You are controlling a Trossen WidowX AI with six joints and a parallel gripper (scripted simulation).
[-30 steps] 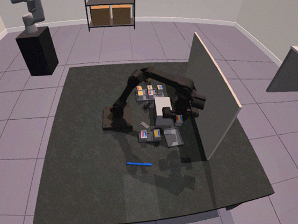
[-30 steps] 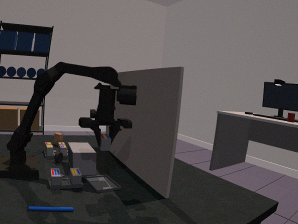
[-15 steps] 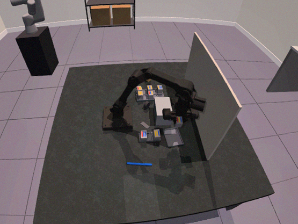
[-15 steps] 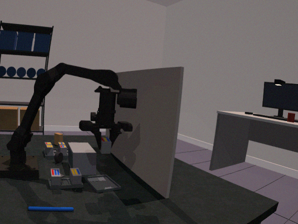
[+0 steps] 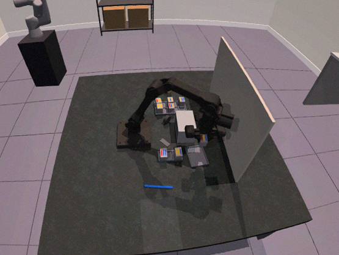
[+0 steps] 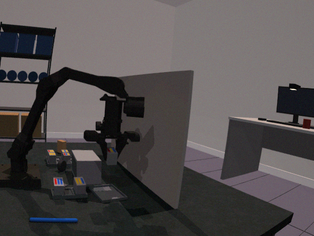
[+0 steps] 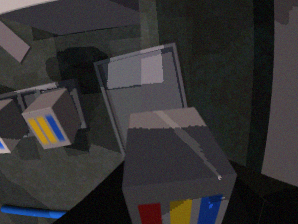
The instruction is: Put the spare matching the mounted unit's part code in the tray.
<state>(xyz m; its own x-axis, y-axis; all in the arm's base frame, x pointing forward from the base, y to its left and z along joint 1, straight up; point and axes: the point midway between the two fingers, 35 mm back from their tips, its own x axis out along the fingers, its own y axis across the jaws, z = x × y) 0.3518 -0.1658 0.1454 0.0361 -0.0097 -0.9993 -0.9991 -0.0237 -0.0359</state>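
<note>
Red, yellow and blue stripes mark the spare [image 5: 204,139] [image 6: 111,156] [image 7: 177,172], gripped by the jaws [image 5: 204,134] [image 6: 111,154] above the surface [image 5: 107,189] [image 6: 211,200] [image 7: 215,75]; from above, the tray [image 5: 197,156] [image 6: 108,193] [image 7: 137,95] seems placed toward its seven o'clock.

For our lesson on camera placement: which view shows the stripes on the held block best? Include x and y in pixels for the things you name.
The wrist view: the block [image 5: 204,139] [image 6: 111,157] [image 7: 175,160] looms large, its red, yellow and blue stripes separate. Top and exterior show them small beneath the gripper [image 5: 205,135] [image 6: 111,155].
</note>
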